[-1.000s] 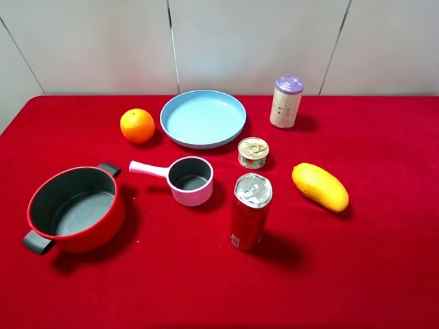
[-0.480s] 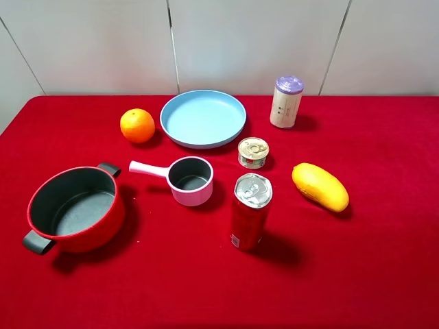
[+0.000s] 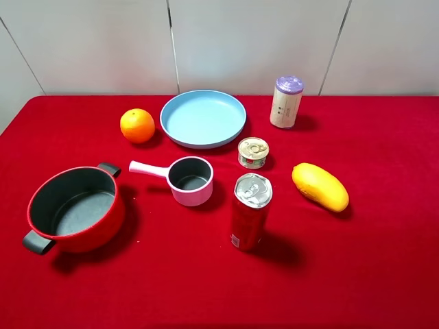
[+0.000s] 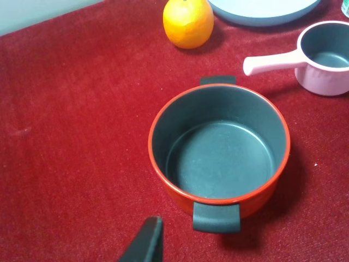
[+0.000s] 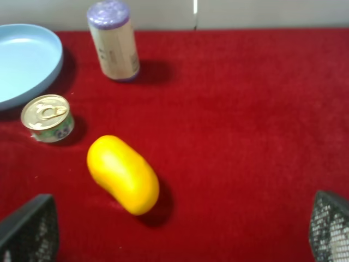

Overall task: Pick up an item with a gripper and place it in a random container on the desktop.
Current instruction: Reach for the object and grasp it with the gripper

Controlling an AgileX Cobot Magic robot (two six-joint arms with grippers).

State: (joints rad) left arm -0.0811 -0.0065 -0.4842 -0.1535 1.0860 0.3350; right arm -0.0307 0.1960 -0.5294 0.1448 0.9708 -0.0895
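The tall red can [image 3: 250, 214] with a silver pull-tab top stands upright on the red-cloth desktop [image 3: 384, 260], just right of the pink saucepan [image 3: 191, 182]. The saucepan is empty, and its pale handle points left. It also shows in the left wrist view [image 4: 326, 66]. No arm shows in the exterior high view. Of the left gripper, only one black finger [image 4: 146, 243] shows, near the red pot. My right gripper [image 5: 182, 221] is open and empty, with its fingertips [image 5: 32, 226] far apart over bare cloth near the yellow mango. The can is out of both wrist views.
A red two-handled pot [image 3: 75, 209] sits at the left. A blue plate [image 3: 203, 118] and an orange [image 3: 137, 125] are at the back. A short gold-lidded tin [image 3: 253, 152] stands behind the can. A yellow mango [image 3: 319, 186] lies at the right, and a purple-capped cylinder [image 3: 287, 101] is at the back right.
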